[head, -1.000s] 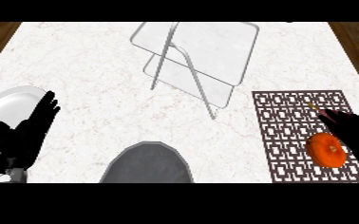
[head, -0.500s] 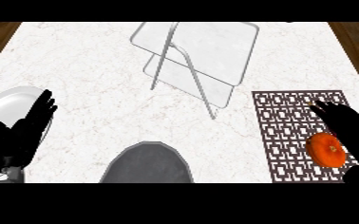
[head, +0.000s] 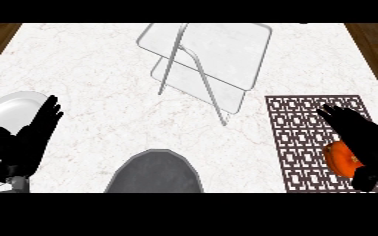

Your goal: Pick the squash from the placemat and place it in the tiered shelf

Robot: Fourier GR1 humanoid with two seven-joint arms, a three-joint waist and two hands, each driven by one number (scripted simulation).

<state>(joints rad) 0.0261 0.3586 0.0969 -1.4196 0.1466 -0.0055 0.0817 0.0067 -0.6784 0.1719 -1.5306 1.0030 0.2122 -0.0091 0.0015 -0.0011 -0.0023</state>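
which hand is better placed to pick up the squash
The right hand. It is already over the placemat, right at the orange squash. The left hand rests open at the far left edge by a white plate.

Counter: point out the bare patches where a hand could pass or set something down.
Bare marble lies left of the tiered shelf, above the white plate, and between the grey plate and the placemat. Crowded: the placemat's right side, with the squash under the right hand.
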